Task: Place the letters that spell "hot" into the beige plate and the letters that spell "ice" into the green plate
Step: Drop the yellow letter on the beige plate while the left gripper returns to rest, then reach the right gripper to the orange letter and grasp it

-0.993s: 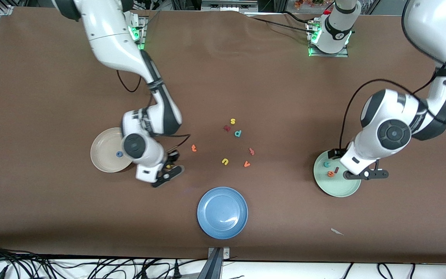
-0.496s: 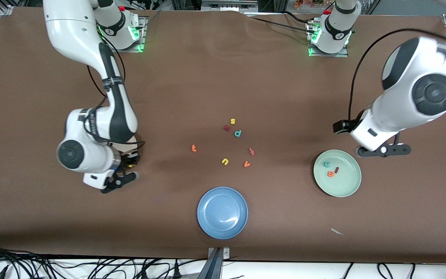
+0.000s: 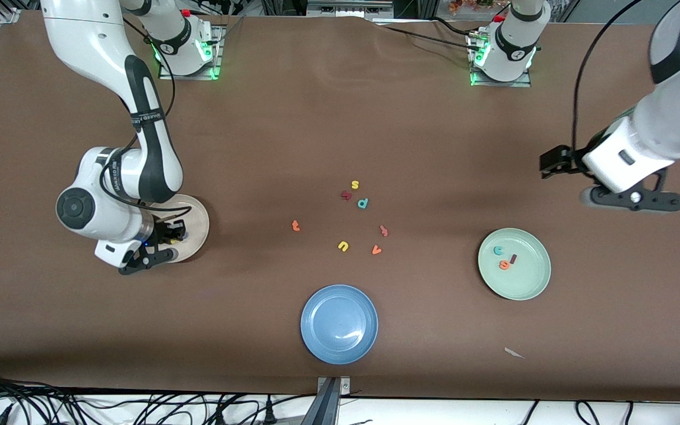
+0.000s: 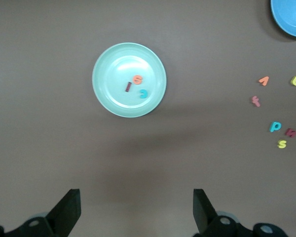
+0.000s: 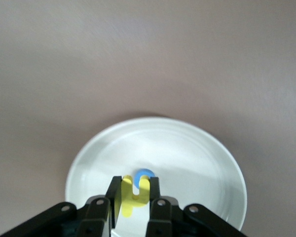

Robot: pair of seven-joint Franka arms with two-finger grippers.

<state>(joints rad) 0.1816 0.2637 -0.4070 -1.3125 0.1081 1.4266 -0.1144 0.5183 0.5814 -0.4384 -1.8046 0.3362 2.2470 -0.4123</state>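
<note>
Right gripper point(image 5: 133, 195) over the beige plate point(image 3: 198, 221), jaws clenched on the yellow h point(image 5: 129, 200); delivery of second "hot" letter in hand.

Detail: blue o point(image 5: 144, 174) already lies in the beige plate, just under the held h. Next move, as I judge it: lower a little, release h into the plate, then fetch the orange t point(image 3: 296, 225), which lies on the table between the beige plate and the loose cluster. Count: three plates (beige, blue point(image 3: 339, 324), green point(image 3: 529, 283)); seven letters loose on the table, t included. Green plate holds three: teal c point(image 3: 498, 250), dark red i point(image 3: 513, 258), orange e point(image 3: 504, 265), so "ice" looks done. Left gripper point(image 4: 133, 212) waits raised over the table's left-arm end, jaws released and empty.
</note>
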